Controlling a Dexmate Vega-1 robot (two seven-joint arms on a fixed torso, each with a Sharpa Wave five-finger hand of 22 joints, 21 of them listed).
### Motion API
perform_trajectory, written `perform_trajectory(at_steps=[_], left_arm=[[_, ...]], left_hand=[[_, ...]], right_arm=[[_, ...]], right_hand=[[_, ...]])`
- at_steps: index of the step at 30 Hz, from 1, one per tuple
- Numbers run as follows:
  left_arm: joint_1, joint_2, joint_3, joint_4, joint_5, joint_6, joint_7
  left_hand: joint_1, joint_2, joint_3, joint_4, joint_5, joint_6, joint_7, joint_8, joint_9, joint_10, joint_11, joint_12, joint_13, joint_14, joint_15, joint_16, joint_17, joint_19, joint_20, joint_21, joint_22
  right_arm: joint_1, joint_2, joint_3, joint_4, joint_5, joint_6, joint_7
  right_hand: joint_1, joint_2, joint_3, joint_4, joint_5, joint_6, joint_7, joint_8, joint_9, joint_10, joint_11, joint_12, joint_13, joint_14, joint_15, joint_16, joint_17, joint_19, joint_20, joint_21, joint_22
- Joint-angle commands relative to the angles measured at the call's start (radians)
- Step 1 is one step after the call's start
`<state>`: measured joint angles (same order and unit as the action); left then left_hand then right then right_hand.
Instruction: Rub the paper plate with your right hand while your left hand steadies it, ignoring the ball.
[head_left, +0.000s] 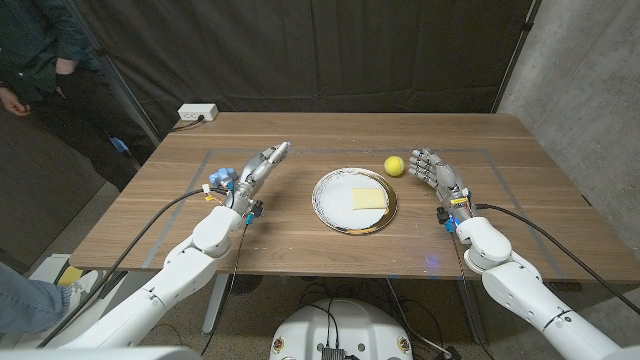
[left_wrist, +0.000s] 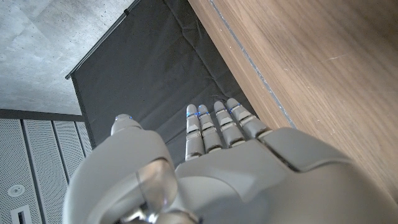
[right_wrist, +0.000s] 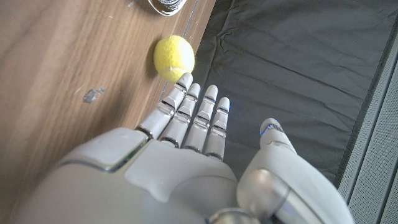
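Left of centre: left hand (head_left: 258, 166) open, fingers straight, holding nothing. Centre of table (head_left: 150, 215): plate (head_left: 336, 205), likely light, thin, prone to sliding; steady at rim. Right: ball (head_left: 395, 165), then right hand (head_left: 436, 174), open, empty.

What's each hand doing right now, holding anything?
Left hand: open, fingers extended, holding nothing.
Right hand: open, holding nothing, beside the ball.

No legible txt, labels, brands or nos. anywhere on the things in view.
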<state>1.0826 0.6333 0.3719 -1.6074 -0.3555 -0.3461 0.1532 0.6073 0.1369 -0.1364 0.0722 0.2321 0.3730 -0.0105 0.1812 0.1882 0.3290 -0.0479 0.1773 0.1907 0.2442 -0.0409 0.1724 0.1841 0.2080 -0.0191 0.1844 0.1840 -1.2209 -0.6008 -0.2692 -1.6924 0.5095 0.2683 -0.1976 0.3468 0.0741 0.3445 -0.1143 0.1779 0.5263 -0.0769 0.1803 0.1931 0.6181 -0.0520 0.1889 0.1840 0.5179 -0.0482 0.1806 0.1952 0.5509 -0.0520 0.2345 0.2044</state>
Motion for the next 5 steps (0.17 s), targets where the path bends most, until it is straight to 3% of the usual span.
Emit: perform_trajectory(at_steps=[1,5], left_arm=[[-0.009,0.004,0.009,0.005,-0.008,0.009,-0.006],[-0.015,0.006,0.013,0.007,-0.008,0.012,-0.012]], left_hand=[[-0.003,-0.004,-0.001,0.006,-0.006,-0.009,0.001,-0.002,0.006,-0.009,0.001,-0.002,0.002,-0.005,0.001,0.000,0.001,-0.010,-0.001,0.000,0.003],[-0.004,-0.004,-0.001,0.006,-0.006,-0.011,0.001,-0.001,0.006,-0.010,0.003,0.000,0.002,-0.007,0.001,0.001,0.001,-0.011,-0.002,0.001,0.003]], right_arm=[[0.004,-0.008,-0.015,0.017,0.033,0.016,0.004],[0.001,-0.014,-0.016,0.009,0.035,0.010,-0.002]], right_hand=[[0.000,-0.007,-0.003,0.002,-0.003,-0.011,0.001,-0.001,0.004,-0.007,-0.001,0.000,0.003,-0.006,-0.047,0.000,0.003,-0.003,-0.082,0.000,-0.001],[-0.001,-0.008,-0.004,0.002,-0.003,-0.014,0.000,-0.001,0.004,-0.007,-0.001,0.001,0.003,-0.006,-0.046,0.001,0.003,-0.003,-0.082,-0.001,-0.001]])
